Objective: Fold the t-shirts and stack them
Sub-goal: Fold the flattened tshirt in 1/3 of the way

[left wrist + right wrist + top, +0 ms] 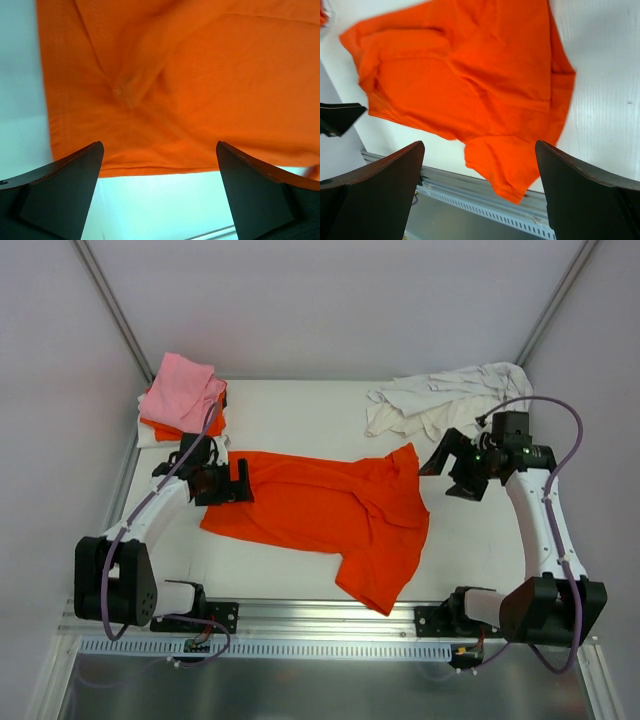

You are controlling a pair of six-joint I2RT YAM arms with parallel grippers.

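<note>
A bright orange t-shirt (330, 510) lies spread and creased across the middle of the table; it also shows in the left wrist view (200, 85) and the right wrist view (470, 75). My left gripper (238, 482) is open and empty at the shirt's left edge, just above the table. My right gripper (452, 468) is open and empty, raised off the table to the right of the shirt. A folded pink t-shirt (182, 390) lies on a folded orange one (160, 426) at the back left. A crumpled white t-shirt (440, 400) lies at the back right.
The table's metal front rail (330, 625) runs below the shirt's lower sleeve. Enclosure walls and corner posts (110, 300) close in the back and sides.
</note>
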